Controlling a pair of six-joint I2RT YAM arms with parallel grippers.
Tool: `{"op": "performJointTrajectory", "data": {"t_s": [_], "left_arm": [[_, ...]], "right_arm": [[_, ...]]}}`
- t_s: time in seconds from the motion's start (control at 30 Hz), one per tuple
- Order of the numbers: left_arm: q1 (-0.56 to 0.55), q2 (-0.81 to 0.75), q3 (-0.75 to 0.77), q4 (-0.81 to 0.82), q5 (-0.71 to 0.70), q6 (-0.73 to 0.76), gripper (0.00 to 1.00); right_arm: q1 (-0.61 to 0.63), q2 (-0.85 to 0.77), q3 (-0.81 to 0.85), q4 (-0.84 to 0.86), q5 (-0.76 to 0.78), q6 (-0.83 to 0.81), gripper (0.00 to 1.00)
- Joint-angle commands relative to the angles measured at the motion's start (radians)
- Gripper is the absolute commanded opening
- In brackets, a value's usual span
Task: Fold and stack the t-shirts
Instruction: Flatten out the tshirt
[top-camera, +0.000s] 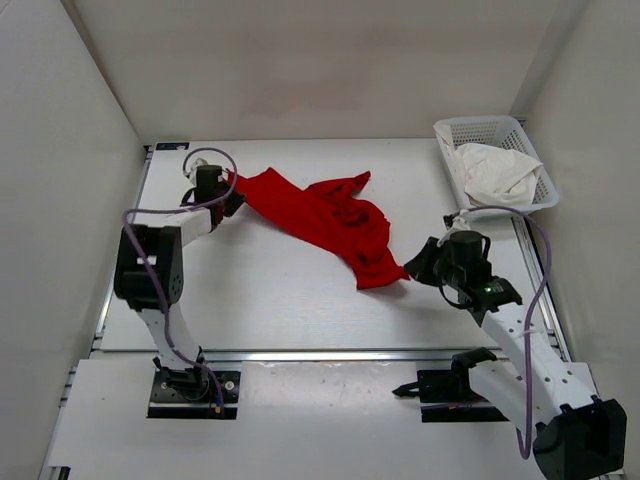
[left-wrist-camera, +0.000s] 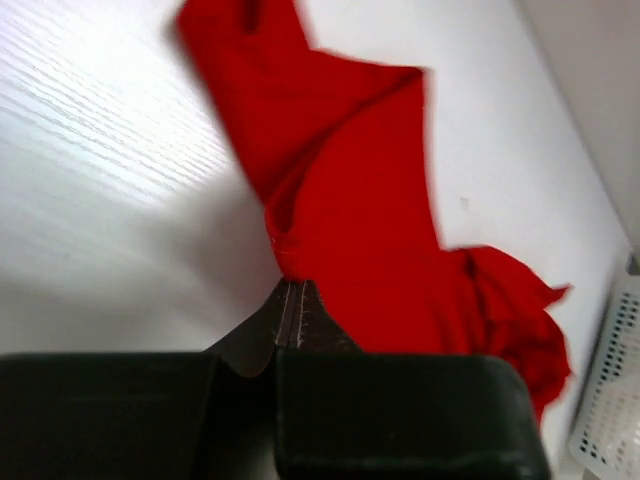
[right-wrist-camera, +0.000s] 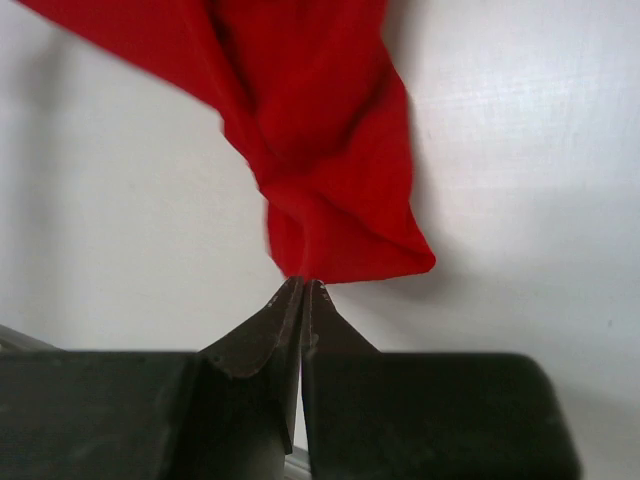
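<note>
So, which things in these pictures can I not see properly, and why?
- Top view: the white cloth hides what lies under it in the basket.
- Top view: fingertips of the left gripper are too small to tell.
- Left wrist view: the red shirt is blurred at its far end; the right edge cuts off the basket.
- Right wrist view: the top edge cuts off most of the shirt.

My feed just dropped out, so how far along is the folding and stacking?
Done: nothing looks folded or stacked yet. In hand: the red t-shirt, crumpled, is pinched at opposite ends by the left gripper and right gripper. Left: folding it, then the white t-shirt bunched in the basket. No green one is in view.
</note>
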Motion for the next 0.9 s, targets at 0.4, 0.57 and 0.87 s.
{"op": "performJointTrajectory", "data": {"t_s": [0.4, 0.57, 0.87], "left_arm": [[0.014, -0.774, 0.144, -0.47, 0.055, 0.23, 0.0], [0.059, -0.79, 0.463, -0.628, 0.083, 0.262, 0.0], [0.1, -0.705, 0.578, -0.652, 0.062, 0.276, 0.0]], "right_arm": [[0.17, 0.029, 0.935, -0.418, 0.429, -0.192, 0.0], [0.224, 0.241, 1.391, -0.503, 0.509, -0.27, 0.0], [-0.039, 0.6, 1.748, -0.408, 0.268, -0.366, 0.0]]}}
